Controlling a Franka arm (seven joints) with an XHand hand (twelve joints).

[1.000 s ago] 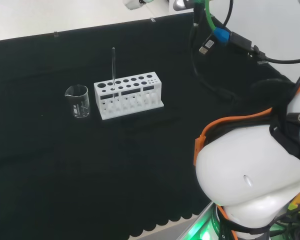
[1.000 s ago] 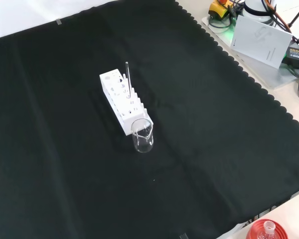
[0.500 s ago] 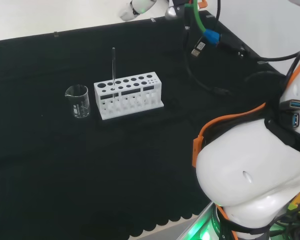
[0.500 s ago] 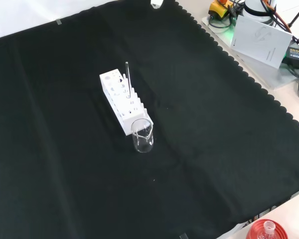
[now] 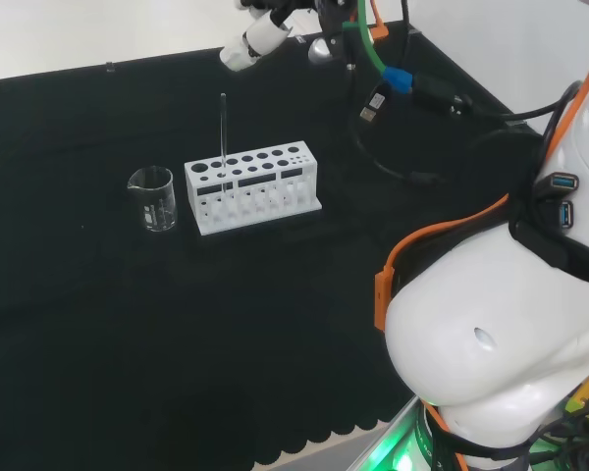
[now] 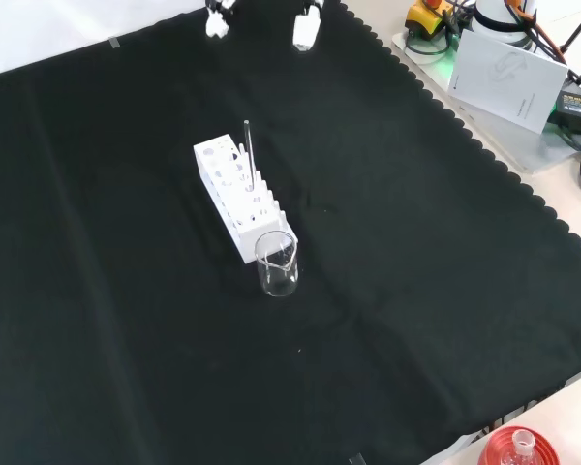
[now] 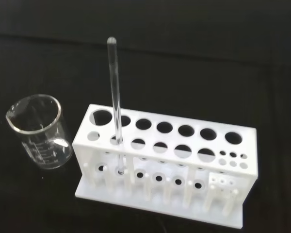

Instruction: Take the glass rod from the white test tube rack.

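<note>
Black cloth covers the table (image 6: pixel 126 320); the hand (image 5: pixel 258 31) hovers, fingers spread, empty. Descending off-line could topple the thin clear glass rod (image 7: pixel 115 104), tipping the white test tube rack (image 7: pixel 167 165).

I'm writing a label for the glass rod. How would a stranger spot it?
On the black cloth stands a white test tube rack beside a small clear beaker. The glass rod rises upright from a hole at the rack's beaker end, the rack's sole occupant.
</note>
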